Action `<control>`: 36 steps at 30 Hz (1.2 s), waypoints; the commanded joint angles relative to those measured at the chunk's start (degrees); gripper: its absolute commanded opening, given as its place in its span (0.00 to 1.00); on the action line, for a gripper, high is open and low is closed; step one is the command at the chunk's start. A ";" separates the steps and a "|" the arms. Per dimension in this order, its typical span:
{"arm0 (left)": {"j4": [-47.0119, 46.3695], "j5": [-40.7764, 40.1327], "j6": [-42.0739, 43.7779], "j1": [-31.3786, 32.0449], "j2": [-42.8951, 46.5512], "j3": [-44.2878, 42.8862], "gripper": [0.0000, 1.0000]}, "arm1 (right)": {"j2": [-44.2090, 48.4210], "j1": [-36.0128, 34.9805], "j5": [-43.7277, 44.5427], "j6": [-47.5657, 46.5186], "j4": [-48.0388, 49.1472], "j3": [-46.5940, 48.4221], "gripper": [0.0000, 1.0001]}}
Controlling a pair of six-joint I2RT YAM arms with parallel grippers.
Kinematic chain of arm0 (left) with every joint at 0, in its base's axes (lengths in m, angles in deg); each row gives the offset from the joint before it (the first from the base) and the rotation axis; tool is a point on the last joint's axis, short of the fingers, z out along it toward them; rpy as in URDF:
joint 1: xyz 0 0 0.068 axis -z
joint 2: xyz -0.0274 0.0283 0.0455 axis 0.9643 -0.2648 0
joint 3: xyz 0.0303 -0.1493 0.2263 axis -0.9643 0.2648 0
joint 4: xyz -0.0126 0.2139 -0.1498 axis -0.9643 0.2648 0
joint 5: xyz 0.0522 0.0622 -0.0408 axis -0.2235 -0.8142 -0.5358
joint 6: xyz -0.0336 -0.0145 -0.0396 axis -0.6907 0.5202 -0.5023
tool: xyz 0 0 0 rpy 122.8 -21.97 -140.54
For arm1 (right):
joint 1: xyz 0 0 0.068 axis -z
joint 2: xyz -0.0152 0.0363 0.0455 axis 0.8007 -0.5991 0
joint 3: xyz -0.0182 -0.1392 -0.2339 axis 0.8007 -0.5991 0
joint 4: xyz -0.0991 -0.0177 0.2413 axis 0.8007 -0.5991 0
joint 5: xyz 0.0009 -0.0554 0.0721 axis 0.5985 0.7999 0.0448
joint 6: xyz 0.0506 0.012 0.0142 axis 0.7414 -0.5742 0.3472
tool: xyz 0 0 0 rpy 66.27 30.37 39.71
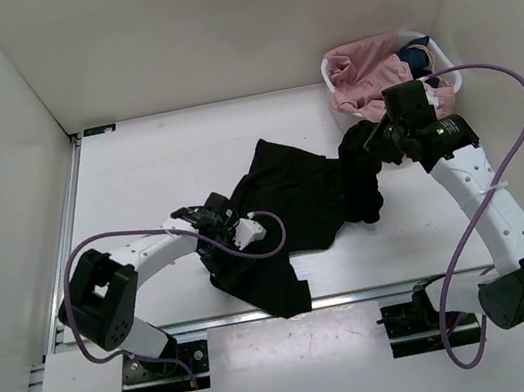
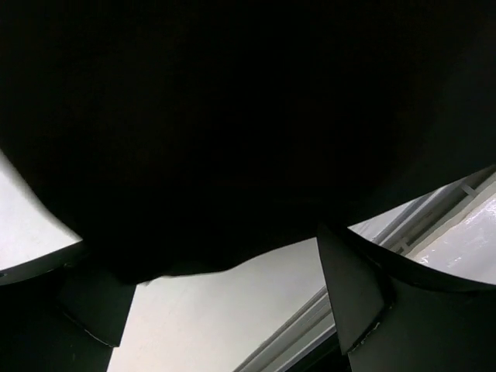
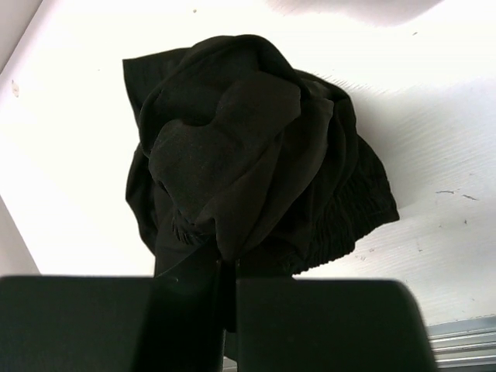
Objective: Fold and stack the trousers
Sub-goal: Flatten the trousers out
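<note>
Black trousers [image 1: 298, 200] lie crumpled across the middle of the white table, with one leg trailing to the near edge [image 1: 269, 291]. My right gripper [image 1: 366, 142] is shut on a bunch of the cloth at the trousers' right end and holds it lifted; in the right wrist view the fabric [image 3: 248, 147] hangs bunched from the closed gripper [image 3: 233, 298]. My left gripper [image 1: 214, 223] sits at the trousers' left side. In the left wrist view its gripper [image 2: 225, 302] is wide open, and black cloth [image 2: 248, 116] fills the view beyond the fingertips.
A white basket [image 1: 441, 58] with pink and dark blue clothes stands at the back right, just behind my right gripper. White walls enclose the table on the left, back and right. A metal rail [image 1: 360, 293] runs along the near edge.
</note>
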 commanded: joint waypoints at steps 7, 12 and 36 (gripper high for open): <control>-4.35 -4.51 0.82 0.80 -3.06 -0.03 0.14 | 1.79 0.34 2.31 0.43 -0.85 1.96 0.00; -1.98 -17.24 2.57 -6.22 9.74 -0.65 0.14 | 6.35 -0.61 -0.31 -5.00 -2.34 3.10 0.00; -1.09 -21.67 20.69 -30.59 1.10 -48.18 0.14 | 10.15 -11.03 -0.96 -8.27 3.30 1.70 0.00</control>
